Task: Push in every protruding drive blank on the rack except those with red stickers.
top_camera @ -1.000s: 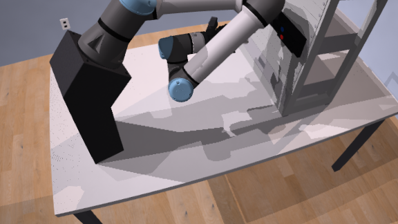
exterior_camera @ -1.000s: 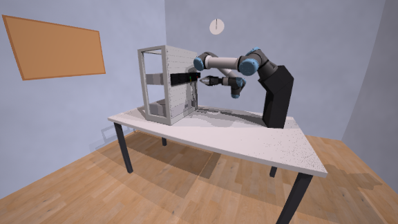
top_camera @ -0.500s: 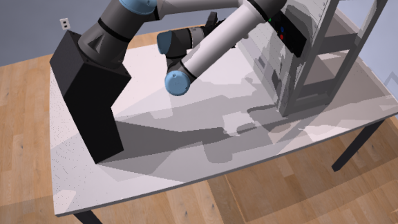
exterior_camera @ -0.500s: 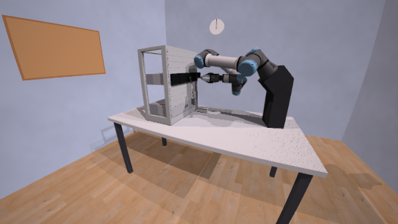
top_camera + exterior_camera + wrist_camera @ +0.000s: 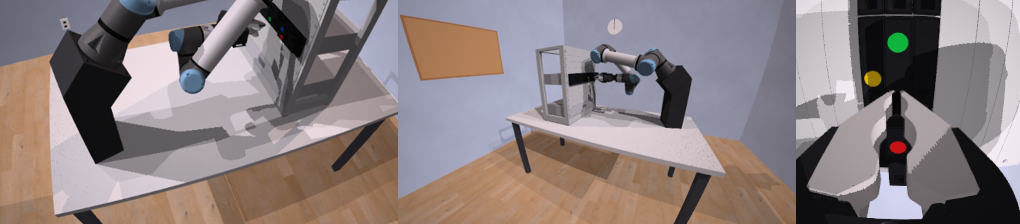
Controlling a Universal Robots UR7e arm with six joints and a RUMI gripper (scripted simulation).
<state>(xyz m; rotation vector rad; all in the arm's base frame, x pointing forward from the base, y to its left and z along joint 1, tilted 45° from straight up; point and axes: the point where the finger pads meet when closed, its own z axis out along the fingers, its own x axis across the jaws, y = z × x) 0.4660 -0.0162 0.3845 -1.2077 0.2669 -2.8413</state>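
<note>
The grey open-frame rack (image 5: 304, 59) stands upright at the far right of the table and also shows in the exterior view (image 5: 567, 86). A row of black drive blanks (image 5: 285, 31) crosses its front, with a green sticker (image 5: 269, 19), a blue sticker (image 5: 282, 29) and a red sticker (image 5: 281, 36). My gripper (image 5: 257, 29) is shut and empty, right in front of the blanks. In the wrist view the fingertips (image 5: 896, 95) point at the black blanks, below the green sticker (image 5: 897, 42) and beside a yellow sticker (image 5: 872, 78). A red sticker (image 5: 898, 147) shows through the gap between the fingers. How far each blank sticks out is unclear.
The arm's black base (image 5: 90, 90) stands at the left of the white table (image 5: 207, 131). The arm's forearm and elbow (image 5: 207, 52) stretch across the table towards the rack. The rack stands close to the table's right edge.
</note>
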